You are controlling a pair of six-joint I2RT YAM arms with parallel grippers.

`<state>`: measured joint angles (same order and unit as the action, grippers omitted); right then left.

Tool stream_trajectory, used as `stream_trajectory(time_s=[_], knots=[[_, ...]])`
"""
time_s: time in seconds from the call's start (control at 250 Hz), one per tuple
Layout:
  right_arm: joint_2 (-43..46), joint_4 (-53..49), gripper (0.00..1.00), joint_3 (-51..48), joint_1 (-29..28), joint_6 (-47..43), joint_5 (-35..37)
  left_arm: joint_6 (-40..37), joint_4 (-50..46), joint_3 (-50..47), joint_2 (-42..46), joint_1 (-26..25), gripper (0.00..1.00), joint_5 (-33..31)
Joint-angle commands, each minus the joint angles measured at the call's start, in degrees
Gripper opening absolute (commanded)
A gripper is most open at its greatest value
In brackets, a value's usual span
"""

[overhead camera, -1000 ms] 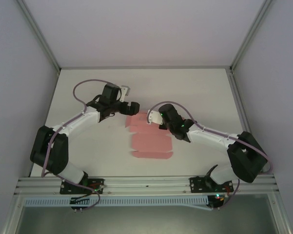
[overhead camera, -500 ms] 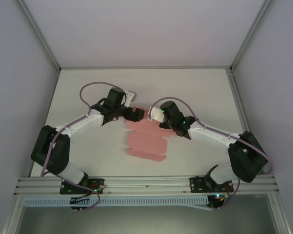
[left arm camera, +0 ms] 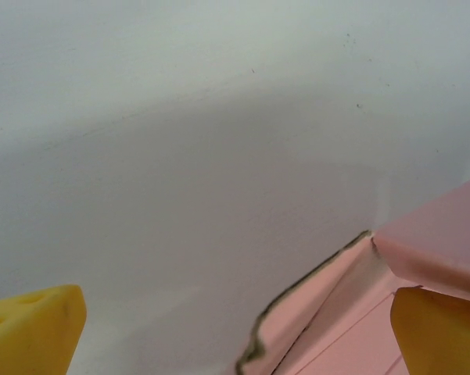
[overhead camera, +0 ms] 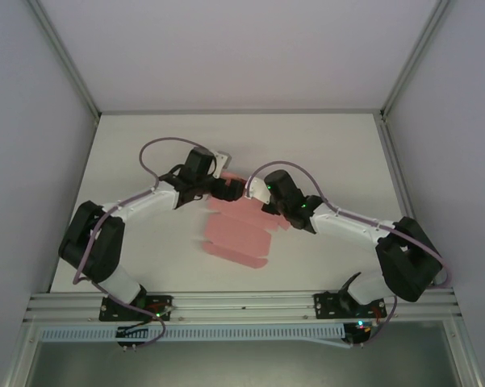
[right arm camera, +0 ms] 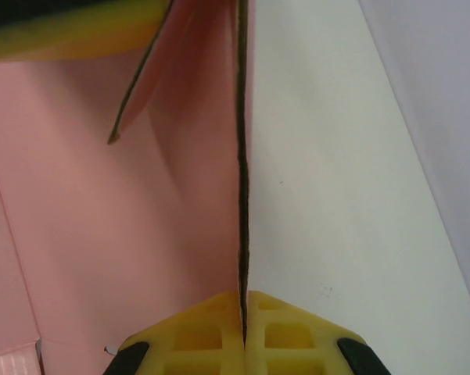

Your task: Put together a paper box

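Paper box (overhead camera: 238, 238) edge in right end effector (right arm camera: 243, 316), left end effector (left arm camera: 235, 332) seemingly alongside

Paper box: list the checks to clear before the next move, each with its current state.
1. Right fingers pinching the paper box edge: ok.
2. Left fingers closed on the card: not ok, open, one by a raised flap.
3. Box folded up: not ok, mostly a flat sheet.
4. Clearance between the two sets of fingers: cannot tell, very close in the top view.
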<state>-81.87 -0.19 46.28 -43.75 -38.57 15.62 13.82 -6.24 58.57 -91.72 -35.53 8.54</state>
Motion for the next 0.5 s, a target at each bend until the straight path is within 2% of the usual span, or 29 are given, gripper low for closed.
stream_trajectory(time_s=[0.0, 0.092, 0.311, 0.443, 0.455, 0.495], knots=[[0.55, 3.87, 0.00, -1.44, -1.15, 0.80, 1.61, 1.67, 1.79, -2.21, 3.75, -0.44, 1.00, -4.77], [1.54, 2.44, 0.00, -1.61, -1.17, 0.39, 2.72, 1.72, 0.73, -5.56, 8.20, 0.58, 1.00, -7.41], [4.74, 0.98, 0.00, -2.96, 0.10, 1.74, 3.16, 6.95, -0.44, -15.84, 20.76, 7.17, 1.00, -5.62], [6.68, 0.92, 0.00, -3.55, 1.17, 3.81, 3.36, 10.11, 6.01, -22.89, 24.34, 10.74, 1.00, 4.55], [6.78, 0.96, 0.00, -3.61, 1.27, 4.00, 0.91, 10.50, 7.16, -23.70, 24.56, 11.00, 1.00, 5.71], [7.22, 0.80, 0.00, -3.65, 1.61, 4.65, -0.67, 11.74, 11.93, -26.16, 24.86, 11.77, 1.00, 10.22]])
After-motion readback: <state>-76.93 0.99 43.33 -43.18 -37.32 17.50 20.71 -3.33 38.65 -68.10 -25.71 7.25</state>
